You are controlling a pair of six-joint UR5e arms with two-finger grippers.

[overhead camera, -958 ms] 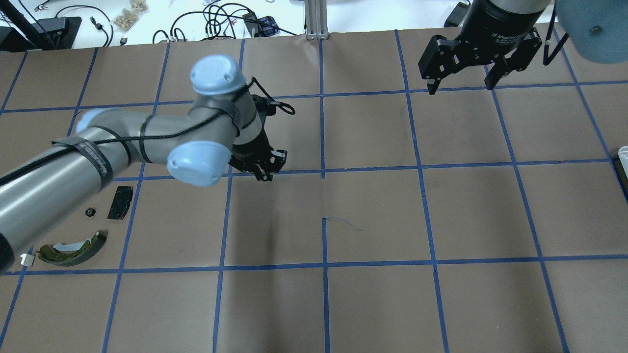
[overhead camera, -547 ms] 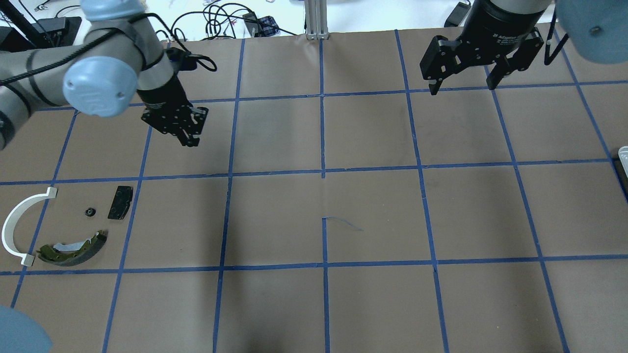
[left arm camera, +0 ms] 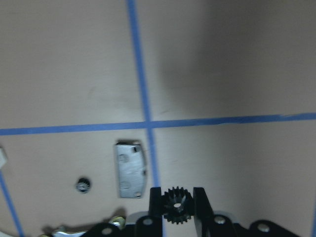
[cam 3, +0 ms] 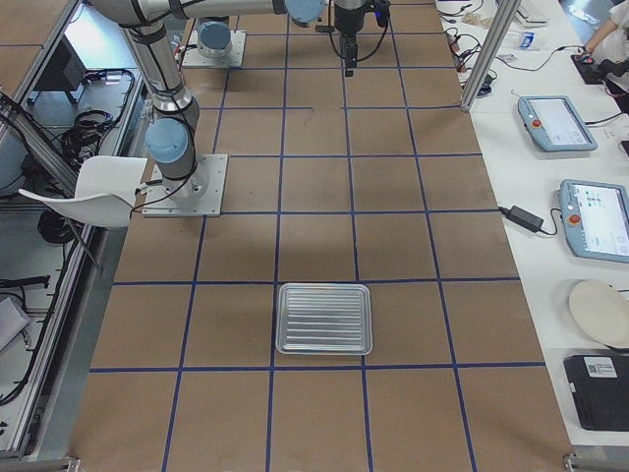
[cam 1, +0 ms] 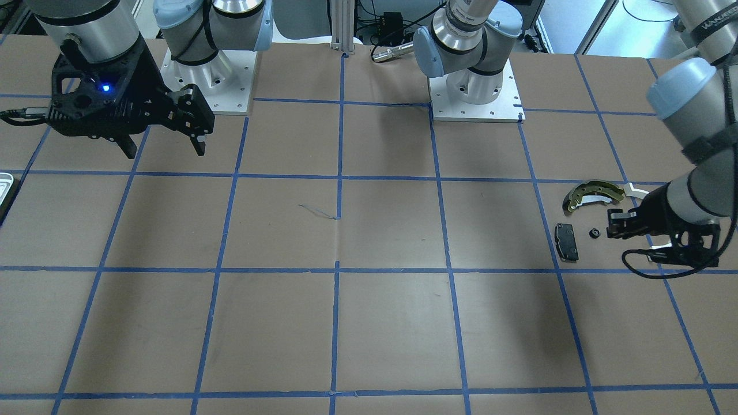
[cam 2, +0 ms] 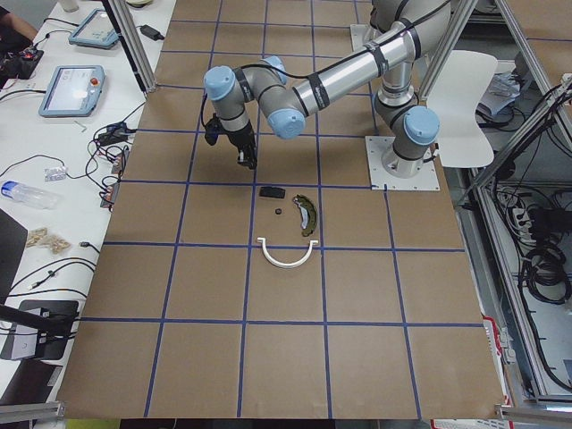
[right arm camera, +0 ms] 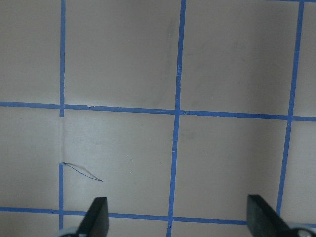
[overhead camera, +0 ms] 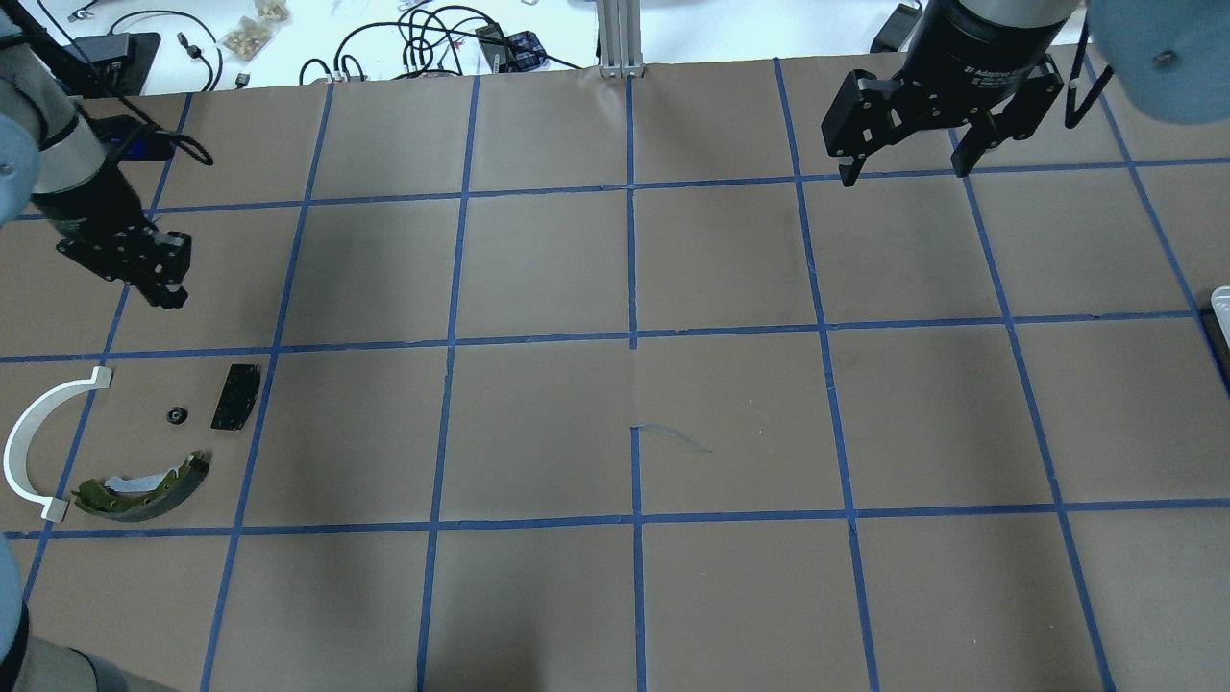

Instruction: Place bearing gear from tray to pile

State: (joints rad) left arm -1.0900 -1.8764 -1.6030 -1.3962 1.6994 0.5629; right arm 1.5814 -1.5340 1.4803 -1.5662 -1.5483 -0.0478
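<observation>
Left pincer (overhead camera: 165, 290): mine, clamped on the bearing gear (left arm camera: 177, 204), its teeth showing between the fingers. It hangs above the table (overhead camera: 538, 423), just beyond the pile (overhead camera: 175, 415). Pile contents, lying apart: white arc (overhead camera: 29, 437), small black round part (cam 1: 592, 233), black pad (overhead camera: 235, 396), brake shoe (overhead camera: 144, 481). Judgement: I carry the gear high so it can come down among these without knocking them. Right pincer (overhead camera: 903, 171): wide, empty, held aloft out of the way. Tray (cam 3: 324, 320): far right, nothing seen in it.
</observation>
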